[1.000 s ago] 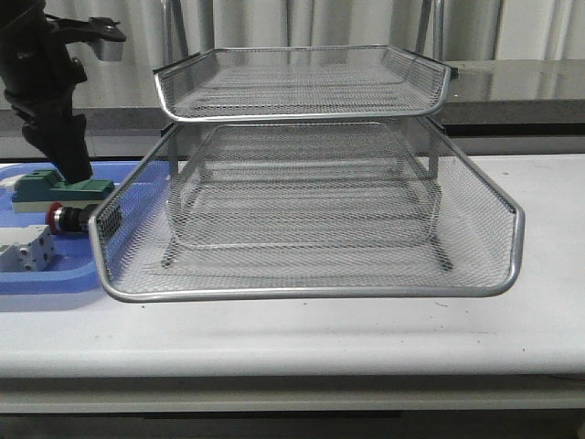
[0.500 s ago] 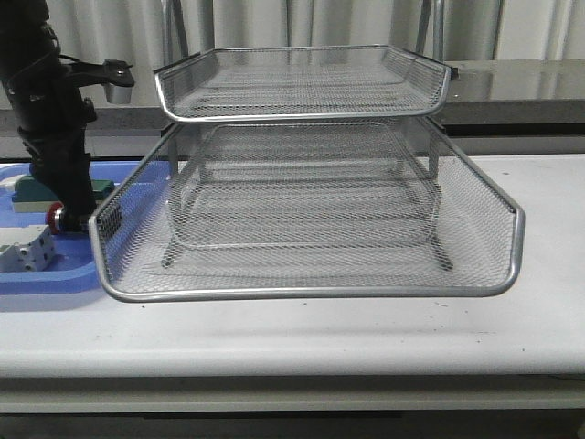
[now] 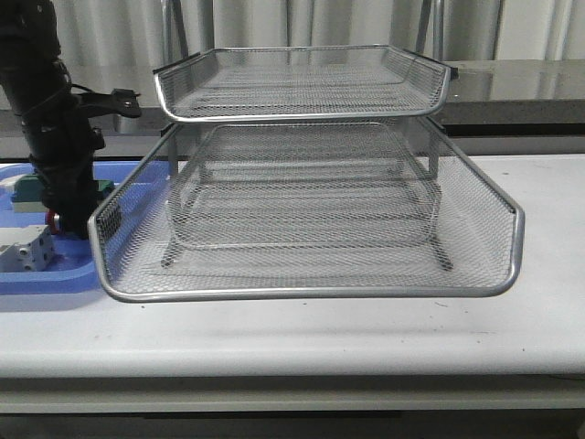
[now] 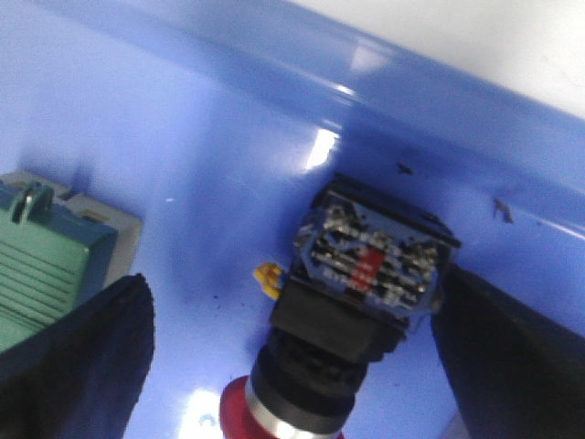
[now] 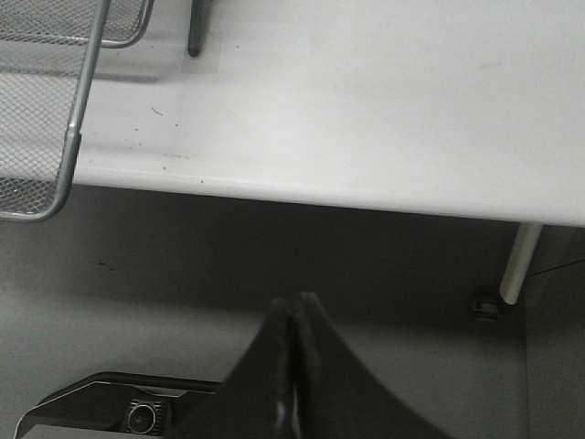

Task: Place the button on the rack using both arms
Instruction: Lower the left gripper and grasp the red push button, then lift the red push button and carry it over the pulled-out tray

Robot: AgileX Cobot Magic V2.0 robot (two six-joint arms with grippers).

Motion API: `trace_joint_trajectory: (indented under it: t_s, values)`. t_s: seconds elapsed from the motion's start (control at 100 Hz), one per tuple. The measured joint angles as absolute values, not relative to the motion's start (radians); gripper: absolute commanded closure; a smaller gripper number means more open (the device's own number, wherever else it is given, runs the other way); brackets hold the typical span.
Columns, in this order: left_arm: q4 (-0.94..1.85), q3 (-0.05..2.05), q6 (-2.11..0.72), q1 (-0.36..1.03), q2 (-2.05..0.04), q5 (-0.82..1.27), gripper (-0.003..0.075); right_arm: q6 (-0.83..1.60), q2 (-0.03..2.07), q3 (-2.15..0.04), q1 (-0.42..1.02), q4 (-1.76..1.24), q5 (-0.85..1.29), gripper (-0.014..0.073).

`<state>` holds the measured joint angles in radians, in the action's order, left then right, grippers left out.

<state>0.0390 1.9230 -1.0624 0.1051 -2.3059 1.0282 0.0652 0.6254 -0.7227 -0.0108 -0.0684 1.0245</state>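
Left wrist view: the button (image 4: 352, 320) is seen lying on the floor of a blue tray (image 4: 228, 155), its black rear block facing the camera and its red cap and silver collar at the picture's edge. The left hand (image 4: 292, 366) is spread wide open, one dark finger (image 4: 78, 357) on each side of the button; neither finger is seen touching it, and nothing is held. A green block (image 4: 46, 261) lies near one finger. Small markings on the button's rear block cannot be read.

From the front, the left hand (image 3: 69, 215) is lowered into the blue tray (image 3: 46, 279) at the left end of the white worktop (image 3: 366, 329), just beside the rack (image 3: 302, 183). The button is almost wholly hidden behind it. A white block (image 3: 26, 249) sits in the tray nearby. The rack stands mid-worktop, its lowest mesh tray pulled forward. Pale curtains and a dark counter are seen behind.

In the right wrist view, the right hand (image 5: 294, 366) is closed, its fingers pressed together on nothing, beyond the worktop's edge (image 5: 320, 137) over a grey floor.
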Motion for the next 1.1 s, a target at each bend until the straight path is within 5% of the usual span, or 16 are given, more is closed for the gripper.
trace_joint_trajectory:
  t_s: [0.4, 0.78, 1.1]
  values:
    - [0.047, 1.927, -1.07, 0.105, -2.33, 1.03, 0.0153, 0.065, 0.625, -0.723, -0.011, -0.068, 1.025, 0.0664]
    - [0.056, 1.937, -1.07, 0.105, -2.336, 1.04, 0.0717, 0.065, 0.625, -0.723, -0.011, -0.068, 1.025, 0.0664]
    - [0.054, 2.071, -1.033, 0.105, -2.343, 1.17, 0.074, 0.065, 0.625, -0.723, -0.011, -0.068, 1.025, 0.0664]
